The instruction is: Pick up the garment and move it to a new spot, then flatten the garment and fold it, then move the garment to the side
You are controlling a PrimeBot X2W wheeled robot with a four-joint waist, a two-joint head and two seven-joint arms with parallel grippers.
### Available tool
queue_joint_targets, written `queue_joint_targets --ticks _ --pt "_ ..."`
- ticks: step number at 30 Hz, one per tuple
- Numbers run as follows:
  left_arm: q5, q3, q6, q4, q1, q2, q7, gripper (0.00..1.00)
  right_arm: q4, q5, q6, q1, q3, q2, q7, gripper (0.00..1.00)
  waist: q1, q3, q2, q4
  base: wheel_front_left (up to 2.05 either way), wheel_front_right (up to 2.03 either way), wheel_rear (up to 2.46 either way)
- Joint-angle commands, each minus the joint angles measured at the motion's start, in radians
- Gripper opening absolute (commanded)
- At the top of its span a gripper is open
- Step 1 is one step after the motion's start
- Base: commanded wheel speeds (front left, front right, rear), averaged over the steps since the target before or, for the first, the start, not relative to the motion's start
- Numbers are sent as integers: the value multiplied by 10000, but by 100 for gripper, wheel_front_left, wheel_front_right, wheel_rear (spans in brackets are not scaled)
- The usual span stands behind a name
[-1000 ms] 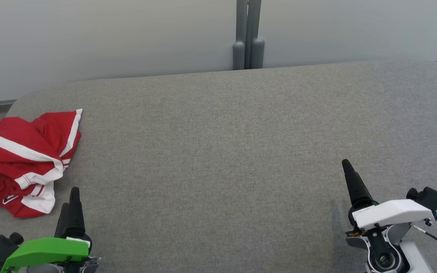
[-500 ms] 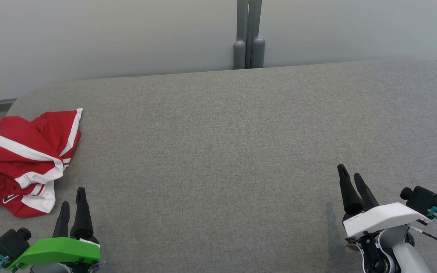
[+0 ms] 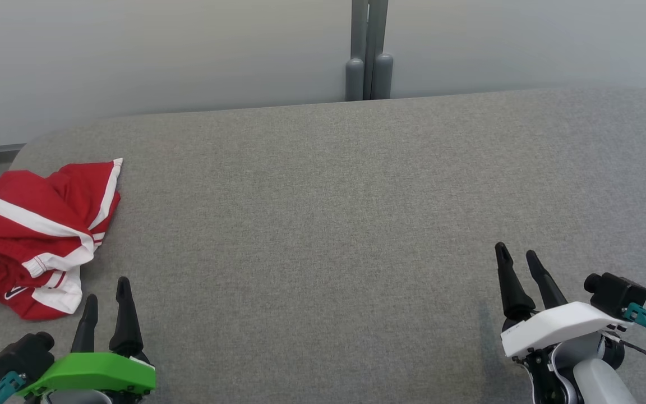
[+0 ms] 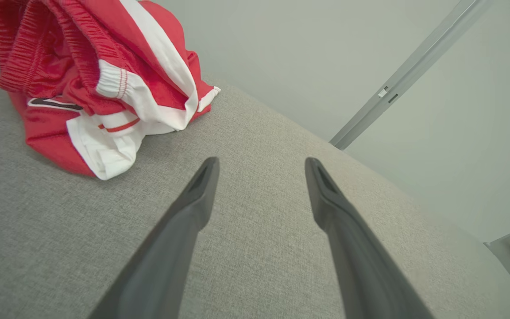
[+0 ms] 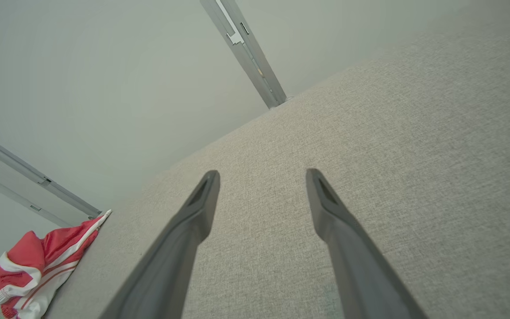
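Red garment [image 3: 31, 235] lying crumpled at counter [image 3: 323, 224] left edge; left end effector [image 3: 107, 288] and right end effector [image 3: 516, 249] hovering, fingers apart.

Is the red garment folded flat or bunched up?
Bunched up: the garment sits in a rumpled heap, layers puffed and overlapping unevenly.
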Motion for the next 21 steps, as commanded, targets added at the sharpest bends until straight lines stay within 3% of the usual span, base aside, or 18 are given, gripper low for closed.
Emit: queue_joint_targets --ticks 1,21 --pt "384 41 34 -134 22 61 -117 100 -103 -400 4 21 -13 -25 -117 100 0 5 0 4 0 0 0" --pt "2239 -110 60 -246 137 70 -658 100 -21 -2483 5 90 105 43 -577 100 0 77 0 65 0 0 0"
